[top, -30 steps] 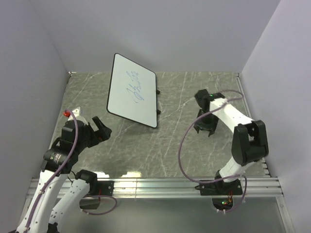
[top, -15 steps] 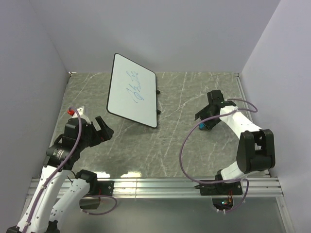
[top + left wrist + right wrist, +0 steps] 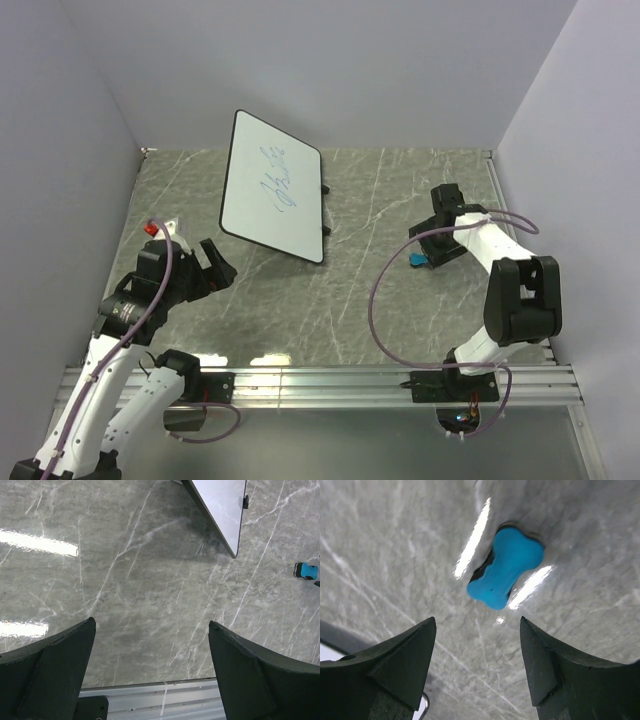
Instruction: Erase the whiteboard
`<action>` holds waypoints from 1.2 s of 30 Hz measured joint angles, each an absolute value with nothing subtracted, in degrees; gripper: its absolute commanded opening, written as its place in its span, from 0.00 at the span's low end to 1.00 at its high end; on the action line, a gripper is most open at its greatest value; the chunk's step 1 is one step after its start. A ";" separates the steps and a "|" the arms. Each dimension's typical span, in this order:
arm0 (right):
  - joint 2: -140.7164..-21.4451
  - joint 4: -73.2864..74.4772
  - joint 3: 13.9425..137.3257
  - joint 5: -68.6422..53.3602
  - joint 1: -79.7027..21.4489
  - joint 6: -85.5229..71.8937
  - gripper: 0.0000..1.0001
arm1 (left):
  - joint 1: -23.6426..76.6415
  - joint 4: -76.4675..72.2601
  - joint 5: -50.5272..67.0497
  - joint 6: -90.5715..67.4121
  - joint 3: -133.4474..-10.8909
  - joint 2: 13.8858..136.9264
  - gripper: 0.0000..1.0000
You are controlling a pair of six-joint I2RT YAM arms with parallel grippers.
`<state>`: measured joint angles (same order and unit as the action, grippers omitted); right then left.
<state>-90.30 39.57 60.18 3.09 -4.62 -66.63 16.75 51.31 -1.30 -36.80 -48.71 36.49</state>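
The whiteboard, white with a thin black frame and blue scribbles, stands tilted at the back left of the marble table; its near corner shows in the left wrist view. A small blue eraser lies on the table at right, and also shows in the left wrist view and the right wrist view. My right gripper is open and empty, hovering just above the eraser. My left gripper is open and empty at the near left, well short of the board.
Grey walls close in the table on the left, back and right. A metal rail runs along the near edge and shows in the left wrist view. The board's small black feet stick out on its right side.
My right gripper has turned and dropped slightly over the eraser, which now lies partly uncovered. My left arm has barely moved.
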 measured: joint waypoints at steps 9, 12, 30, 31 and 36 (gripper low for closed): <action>-94.54 39.24 60.18 3.64 -0.91 -66.63 0.68 | 16.75 51.33 -1.34 -36.82 -48.71 36.71 0.99; -97.25 38.59 60.18 3.36 -0.71 -66.63 0.64 | 16.75 51.33 -1.39 -36.84 -48.71 36.82 0.99; -102.78 38.59 64.69 0.16 -0.73 -62.28 0.00 | 16.75 51.18 -2.92 -37.01 -48.71 38.79 0.99; -102.78 38.61 65.01 -0.69 -0.75 -61.63 0.00 | 16.75 51.00 -2.83 -36.80 -48.84 39.62 1.00; -102.78 38.28 68.60 -8.47 -1.19 -57.21 0.00 | 16.69 50.39 -2.85 -32.88 -57.32 48.34 1.00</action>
<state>-102.78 38.28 68.60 -8.47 -1.19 -57.21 16.69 50.39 -2.85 -32.88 -57.32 48.34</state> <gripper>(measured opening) 0.382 0.995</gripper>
